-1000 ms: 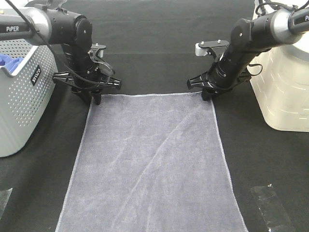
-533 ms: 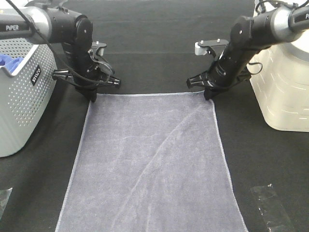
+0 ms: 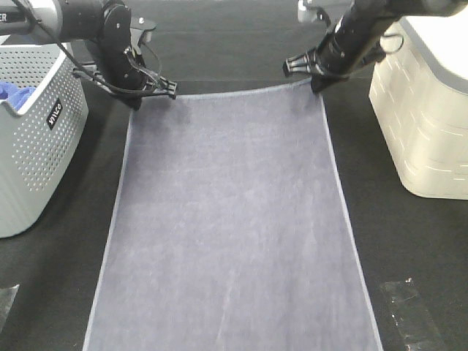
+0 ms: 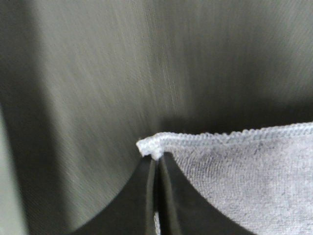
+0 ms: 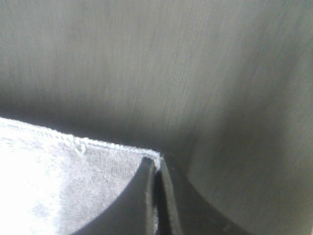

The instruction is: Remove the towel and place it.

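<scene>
The slate-grey towel (image 3: pixel 230 219) lies spread down the middle of the black table, its far edge raised. My left gripper (image 3: pixel 134 102) is shut on the towel's far left corner (image 4: pixel 149 146), the hem pinched between its black fingers (image 4: pixel 168 196). My right gripper (image 3: pixel 319 85) is shut on the far right corner (image 5: pixel 155 157), holding it a little higher than the left one. The near end of the towel runs out of the exterior view.
A grey perforated basket (image 3: pixel 36 146) with a blue cloth (image 3: pixel 14 93) inside stands at the left. A cream lidded bin (image 3: pixel 424 110) stands at the right. Clear tape patches (image 3: pixel 409 314) lie on the black table near the front right.
Both grippers closed on the towel's far corners, then lifted and pulled them away toward the back. The towel stretched out longer and smoother.
</scene>
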Robot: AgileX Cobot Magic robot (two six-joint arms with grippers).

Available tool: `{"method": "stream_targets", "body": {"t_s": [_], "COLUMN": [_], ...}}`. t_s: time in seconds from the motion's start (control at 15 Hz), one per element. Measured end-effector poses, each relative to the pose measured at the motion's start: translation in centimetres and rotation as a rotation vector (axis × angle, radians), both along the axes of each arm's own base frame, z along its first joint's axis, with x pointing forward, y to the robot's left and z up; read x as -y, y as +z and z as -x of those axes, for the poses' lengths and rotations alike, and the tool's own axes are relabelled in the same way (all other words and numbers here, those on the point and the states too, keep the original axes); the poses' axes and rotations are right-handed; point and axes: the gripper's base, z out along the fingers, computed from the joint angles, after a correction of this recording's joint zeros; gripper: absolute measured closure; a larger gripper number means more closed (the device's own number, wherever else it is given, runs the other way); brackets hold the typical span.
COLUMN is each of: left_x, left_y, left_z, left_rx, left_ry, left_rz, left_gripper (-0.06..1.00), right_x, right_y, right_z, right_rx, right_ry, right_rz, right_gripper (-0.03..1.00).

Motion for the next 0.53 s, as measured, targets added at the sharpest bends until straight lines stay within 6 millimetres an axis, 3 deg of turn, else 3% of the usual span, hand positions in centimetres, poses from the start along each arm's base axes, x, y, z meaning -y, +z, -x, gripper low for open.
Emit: {"method": "stream_targets", "body": {"t_s": [0.27, 0.53], "left_x": [-1.2, -2.9], "left_y": [1.1, 2.2], "left_z": [-1.8, -3.8], "left_rx": [0.182, 0.397], "left_ry": [0.024, 0.005], "left_rz": [0.085, 0.193], "left_gripper": [0.94, 0.94], "right_x": [0.0, -0.3], "right_y": [1.1, -0.7], "right_z": [-1.3, -2.8], "right_rx": [0.152, 0.284], "right_ry": [0.011, 0.056], "right_rz": [0.012, 0.023], "right_gripper": [0.97, 0.97]}}
